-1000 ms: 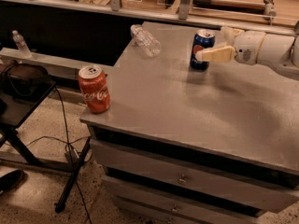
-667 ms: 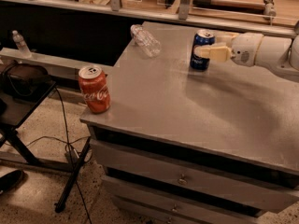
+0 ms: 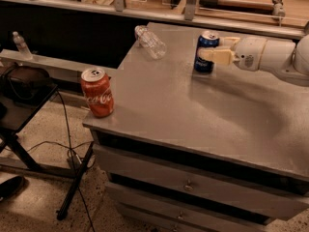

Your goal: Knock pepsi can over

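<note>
The pepsi can (image 3: 204,52), dark blue with a silver top, stands about upright near the far edge of the grey cabinet top (image 3: 193,110). My gripper (image 3: 213,48) reaches in from the right at can height. Its cream fingers (image 3: 216,56) are apart: the near one lies across the can's front right side, and the far one is by the can's upper right rim. The white arm (image 3: 270,54) runs off the right edge.
A red Coca-Cola can (image 3: 97,92) stands at the cabinet's front left corner. A clear plastic bottle (image 3: 150,41) lies on its side at the back left. A black stand (image 3: 24,88) and cables are on the floor to the left. A shelf rail runs behind.
My gripper has slid a little to the left, so the near finger now reaches further across the pepsi can. The can still stands but has shifted slightly to the left.
</note>
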You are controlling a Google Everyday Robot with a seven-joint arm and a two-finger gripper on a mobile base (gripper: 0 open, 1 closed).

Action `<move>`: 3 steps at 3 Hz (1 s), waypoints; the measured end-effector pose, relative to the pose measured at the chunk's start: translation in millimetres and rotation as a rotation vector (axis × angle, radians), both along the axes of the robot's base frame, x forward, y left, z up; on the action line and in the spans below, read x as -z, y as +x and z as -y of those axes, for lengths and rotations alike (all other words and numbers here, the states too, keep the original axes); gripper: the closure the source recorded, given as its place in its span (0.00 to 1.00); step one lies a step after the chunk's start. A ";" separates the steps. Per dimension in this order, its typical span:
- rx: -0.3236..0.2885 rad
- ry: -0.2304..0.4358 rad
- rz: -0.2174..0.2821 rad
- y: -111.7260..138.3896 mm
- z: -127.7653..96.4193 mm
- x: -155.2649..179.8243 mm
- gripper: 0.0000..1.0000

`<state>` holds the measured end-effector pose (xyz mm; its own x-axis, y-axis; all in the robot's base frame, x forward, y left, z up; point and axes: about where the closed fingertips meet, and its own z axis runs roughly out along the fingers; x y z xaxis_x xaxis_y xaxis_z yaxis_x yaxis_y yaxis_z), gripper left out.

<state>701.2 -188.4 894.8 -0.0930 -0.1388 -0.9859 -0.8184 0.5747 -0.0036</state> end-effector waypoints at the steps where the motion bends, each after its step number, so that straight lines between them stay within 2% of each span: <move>1: -0.002 0.003 -0.003 -0.2 -0.5 0.7 0.54; 2: -0.007 0.023 -0.009 -0.5 -0.8 1.6 0.66; 3: -0.010 0.044 -0.013 -0.6 -1.0 2.1 0.82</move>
<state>700.6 -187.4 892.8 -0.1042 -0.0963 -0.9899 -0.8242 0.5654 0.0318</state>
